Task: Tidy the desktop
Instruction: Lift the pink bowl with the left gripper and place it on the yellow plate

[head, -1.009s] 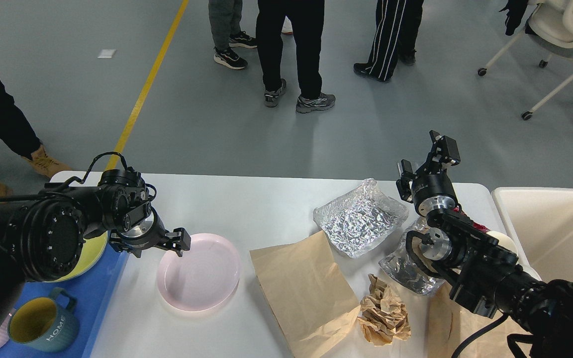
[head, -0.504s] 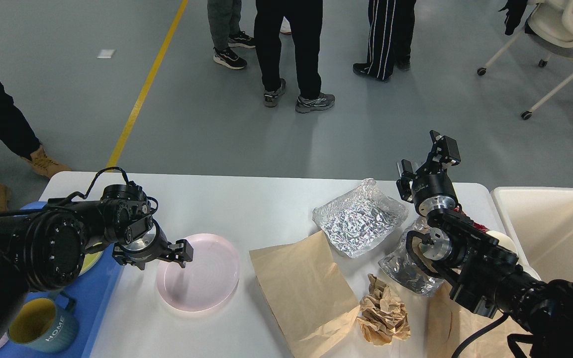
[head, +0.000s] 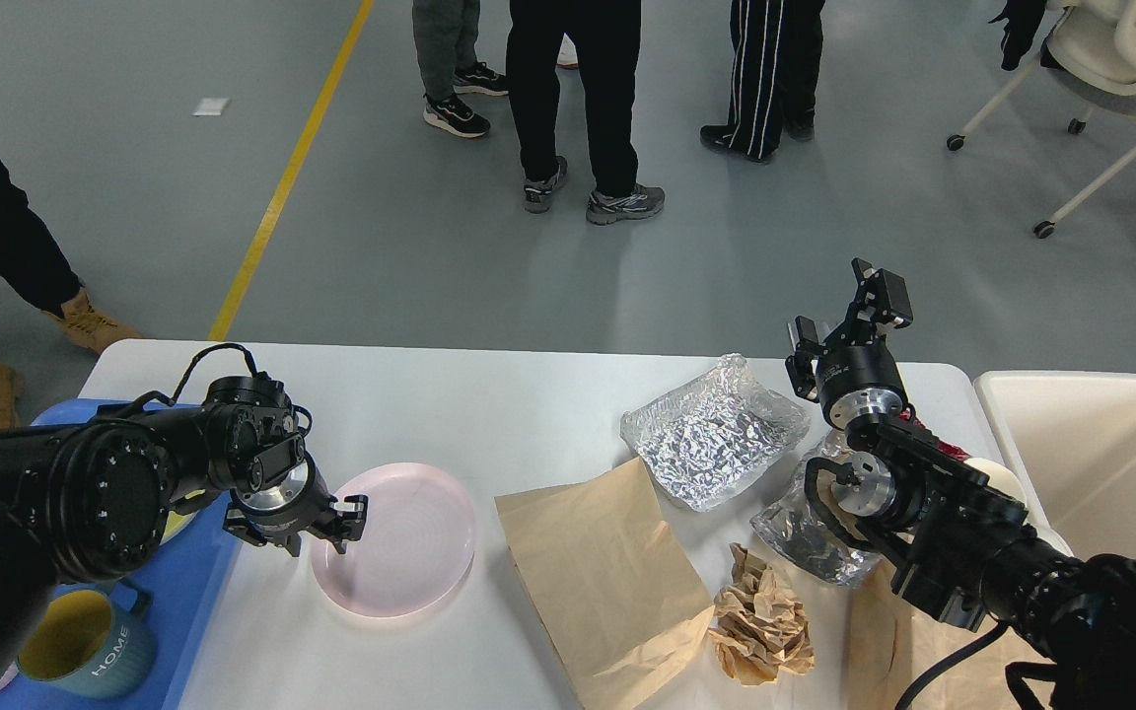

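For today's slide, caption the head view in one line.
Left tool at pink plate rim; foil, paper litter white desktop.

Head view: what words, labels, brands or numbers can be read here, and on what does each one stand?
"HOME" on the side of the teal mug, raised letters running up at a slant.
No other text is readable: the brown paper bag, foil tray and pink plate show no print.

Pink plate (head: 400,540), foil tray (head: 711,434), crumpled, seemingly brown paper (head: 760,631).
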Motion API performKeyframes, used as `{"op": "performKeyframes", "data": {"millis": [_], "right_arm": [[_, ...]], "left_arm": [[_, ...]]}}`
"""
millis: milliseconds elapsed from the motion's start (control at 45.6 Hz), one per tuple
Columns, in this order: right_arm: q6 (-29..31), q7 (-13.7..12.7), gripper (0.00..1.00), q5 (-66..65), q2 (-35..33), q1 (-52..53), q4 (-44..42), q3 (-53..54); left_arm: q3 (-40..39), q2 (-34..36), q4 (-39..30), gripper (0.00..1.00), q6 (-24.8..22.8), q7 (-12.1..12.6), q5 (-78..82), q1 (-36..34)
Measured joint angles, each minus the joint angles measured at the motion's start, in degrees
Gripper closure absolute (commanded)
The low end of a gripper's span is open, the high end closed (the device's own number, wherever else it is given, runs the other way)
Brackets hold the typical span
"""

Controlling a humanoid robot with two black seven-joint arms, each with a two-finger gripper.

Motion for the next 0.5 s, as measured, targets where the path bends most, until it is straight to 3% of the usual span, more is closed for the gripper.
{"op": "performKeyframes", "data": {"millis": [153,504], "right_arm": [[0.0,0.0,0.00,0.0,0.0,0.0,0.0,0.0],[0.0,0.0,0.00,0.0,0.0,0.0,0.0,0.0]], "left_arm": [[-1.2,0.3,0.0,1.00,-3.1,3.1,0.0,0.1],[-1.5,0.8,0.1,1.00,-3.4,3.4,-0.1,0.1]]}}
